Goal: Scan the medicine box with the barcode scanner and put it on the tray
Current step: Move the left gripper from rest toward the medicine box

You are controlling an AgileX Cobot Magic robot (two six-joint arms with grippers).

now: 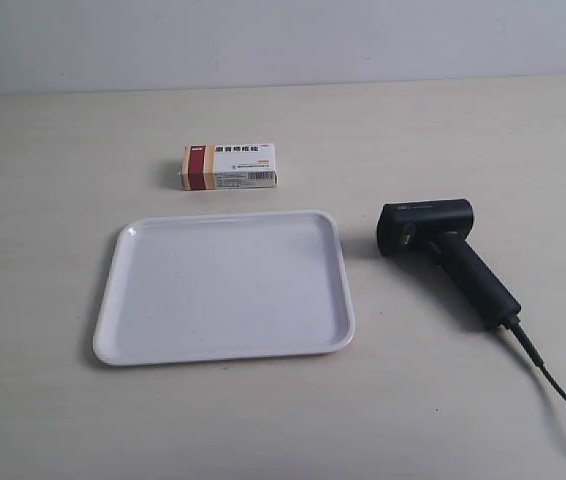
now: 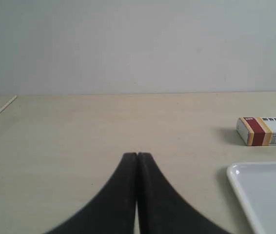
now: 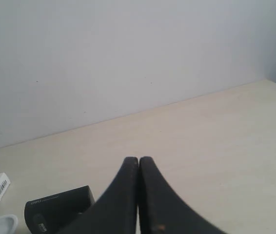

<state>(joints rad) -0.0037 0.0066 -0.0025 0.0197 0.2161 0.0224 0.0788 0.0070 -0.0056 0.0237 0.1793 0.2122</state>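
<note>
Scanner (image 1: 443, 250) lies flat on the pale table (image 1: 53, 420) at 3 o'clock of the tray (image 1: 113, 300) in the exterior view, apart from it; its cable (image 1: 563, 400) runs off the frame toward 5 o'clock. Box (image 1: 229, 166) sits at 12 o'clock of the tray, just beyond the rim. Plain wall (image 1: 283, 40) behind.

Left wrist view: left gripper (image 2: 137, 155), fingers pressed together, holding nothing. Box and tray corner both cut off by the frame edge.

Right wrist view: right gripper (image 3: 138, 159) closed too, empty. Scanner head partly hidden behind a finger (image 3: 113, 200); only the box's end shows.
</note>
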